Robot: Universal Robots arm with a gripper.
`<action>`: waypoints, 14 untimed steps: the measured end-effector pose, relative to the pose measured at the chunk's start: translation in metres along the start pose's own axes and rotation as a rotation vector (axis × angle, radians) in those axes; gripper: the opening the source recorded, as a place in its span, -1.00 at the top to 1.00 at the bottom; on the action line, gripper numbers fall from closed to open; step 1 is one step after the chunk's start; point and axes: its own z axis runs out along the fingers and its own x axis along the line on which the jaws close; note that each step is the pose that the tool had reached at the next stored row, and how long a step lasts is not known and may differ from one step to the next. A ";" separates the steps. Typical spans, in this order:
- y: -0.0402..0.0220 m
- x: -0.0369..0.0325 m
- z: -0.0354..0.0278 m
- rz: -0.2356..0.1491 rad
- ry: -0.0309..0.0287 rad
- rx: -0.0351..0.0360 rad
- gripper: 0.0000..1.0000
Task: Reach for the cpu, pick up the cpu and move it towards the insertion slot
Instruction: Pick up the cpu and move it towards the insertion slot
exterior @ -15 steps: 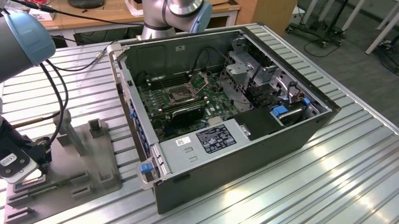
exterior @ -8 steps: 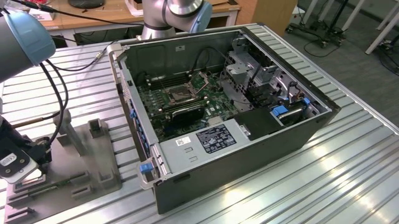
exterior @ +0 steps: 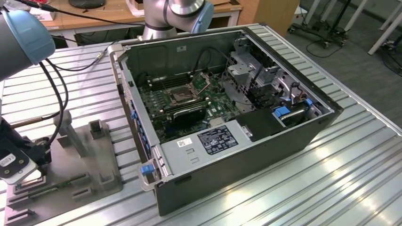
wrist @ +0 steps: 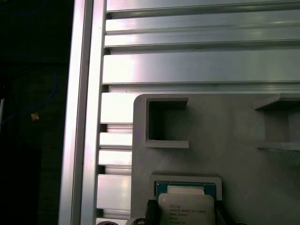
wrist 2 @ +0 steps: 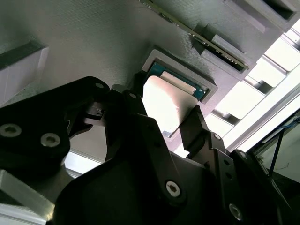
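- The chip (wrist 2: 161, 98) is at a square recess of the grey plate (wrist 2: 93, 42), between the two black fingers (wrist 2: 131, 103) of my gripper (wrist 2: 166, 115), which are clamped on its opposite edges.
- In the first wrist view I see small dark print on its pale top; in the second wrist view glare washes the top white.
- In the exterior view the socket (exterior: 182, 96) lies inside the open computer case (exterior: 251, 155), well apart from the plate. A white printed label (exterior: 213, 139) is on the case.

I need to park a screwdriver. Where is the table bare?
Bare table borders the case on the exterior view's right and near side. Crowded: the fixture at the exterior view's left, with the gripper at the cpu.
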 end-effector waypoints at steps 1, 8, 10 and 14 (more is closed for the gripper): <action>0.0000 0.0000 -0.0001 0.000 0.0001 0.0000 -0.09; 0.0001 0.0000 -0.0013 0.000 0.0005 0.0003 -0.09; 0.0002 0.0000 -0.0026 0.000 0.0002 0.0001 -0.09; 0.0004 0.0000 -0.0066 0.000 0.0003 0.0002 -0.09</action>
